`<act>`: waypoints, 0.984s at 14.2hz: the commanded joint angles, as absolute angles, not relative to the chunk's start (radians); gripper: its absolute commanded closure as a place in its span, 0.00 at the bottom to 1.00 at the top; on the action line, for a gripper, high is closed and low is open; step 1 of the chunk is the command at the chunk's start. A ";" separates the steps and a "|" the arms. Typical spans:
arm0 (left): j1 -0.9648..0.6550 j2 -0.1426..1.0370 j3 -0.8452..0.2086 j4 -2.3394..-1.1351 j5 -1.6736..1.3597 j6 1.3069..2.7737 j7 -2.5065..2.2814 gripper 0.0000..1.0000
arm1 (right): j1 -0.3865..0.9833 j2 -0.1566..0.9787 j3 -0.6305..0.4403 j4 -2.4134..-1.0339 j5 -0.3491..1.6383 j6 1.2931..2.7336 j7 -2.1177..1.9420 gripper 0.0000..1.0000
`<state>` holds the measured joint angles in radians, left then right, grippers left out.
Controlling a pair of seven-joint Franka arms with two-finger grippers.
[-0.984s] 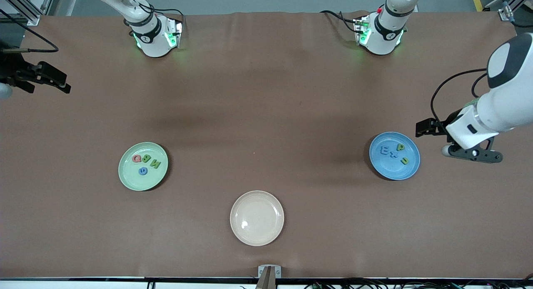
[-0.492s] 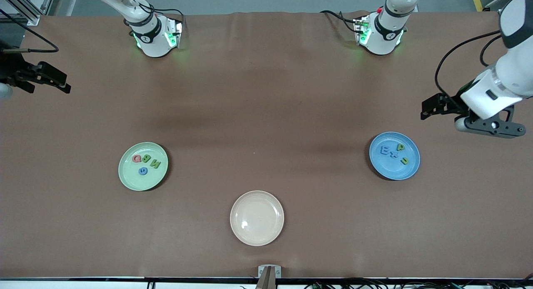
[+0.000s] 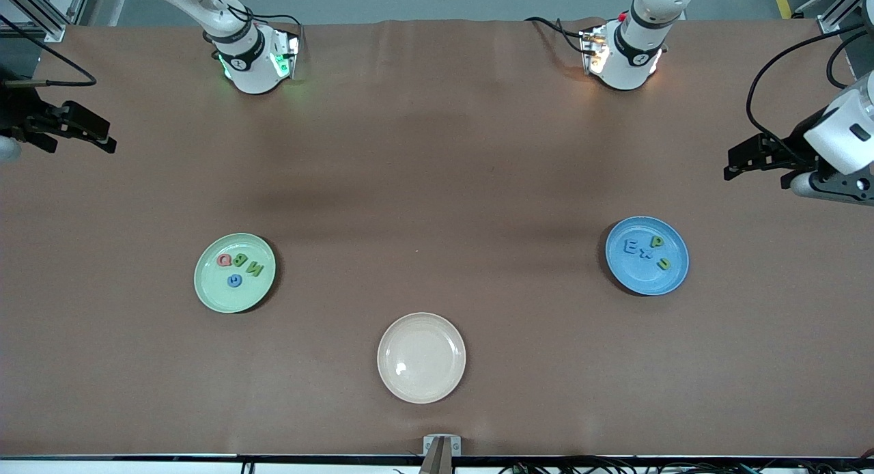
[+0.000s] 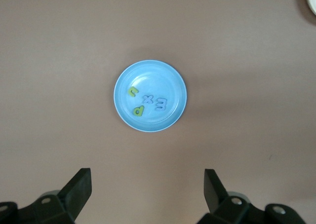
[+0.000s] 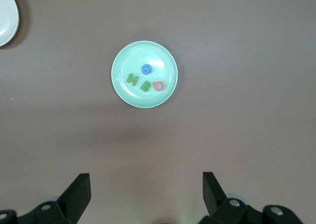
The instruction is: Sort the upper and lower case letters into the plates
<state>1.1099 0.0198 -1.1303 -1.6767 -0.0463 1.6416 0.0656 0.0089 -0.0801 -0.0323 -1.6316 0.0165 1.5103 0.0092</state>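
Holding 4 letters, a mint green plate sitting on the bench toward the right arm's end; holding 4 letters, a sky blue plate toward the left arm's end. Cream plate lying between, nearer the camera. Left hand and right hand hovering spread, gripping nothing.

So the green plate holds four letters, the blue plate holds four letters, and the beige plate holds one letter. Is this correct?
Not quite. The beige plate holds no letter at all; the front view shows it bare. The rest stands: the green plate holds four letters and the blue plate holds four letters, as both wrist views also show.
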 commanded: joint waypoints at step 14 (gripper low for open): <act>1.121 -0.009 -1.140 -1.620 -0.031 1.625 -0.140 0.00 | 0.015 -0.106 -0.034 -1.657 0.005 1.513 0.002 0.00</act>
<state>1.1130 0.0140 -1.1388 -1.6615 -0.0430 1.6599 -0.1535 0.0090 -0.0801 -0.0316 -1.6317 0.0165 1.5095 0.0087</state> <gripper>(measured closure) 0.000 0.000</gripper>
